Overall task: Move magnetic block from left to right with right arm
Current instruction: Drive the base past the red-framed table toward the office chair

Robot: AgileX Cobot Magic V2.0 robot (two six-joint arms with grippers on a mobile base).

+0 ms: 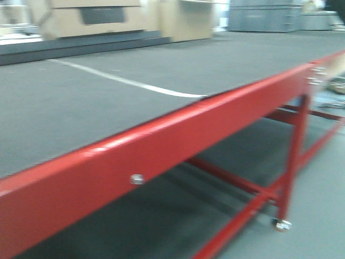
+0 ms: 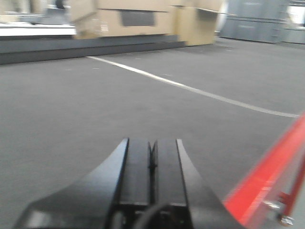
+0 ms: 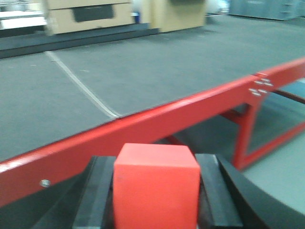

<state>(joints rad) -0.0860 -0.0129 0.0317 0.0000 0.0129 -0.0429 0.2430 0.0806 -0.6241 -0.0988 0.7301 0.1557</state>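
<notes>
The magnetic block [image 3: 156, 188], a plain bright red cube, fills the bottom centre of the right wrist view, clamped between the two black fingers of my right gripper [image 3: 155, 162]. That gripper is held off the table's near side, facing its red rail. In the left wrist view my left gripper [image 2: 152, 145] hovers over the grey table top, its two black fingers pressed together with nothing between them. Neither gripper nor the block appears in the front view.
A grey-topped table [image 1: 81, 102] with a red frame rail [image 1: 178, 135] and red legs [image 1: 294, 156] on castors crosses the front view. A white line [image 1: 135, 83] runs over the top. Cardboard boxes [image 1: 102, 19] stand at the far back.
</notes>
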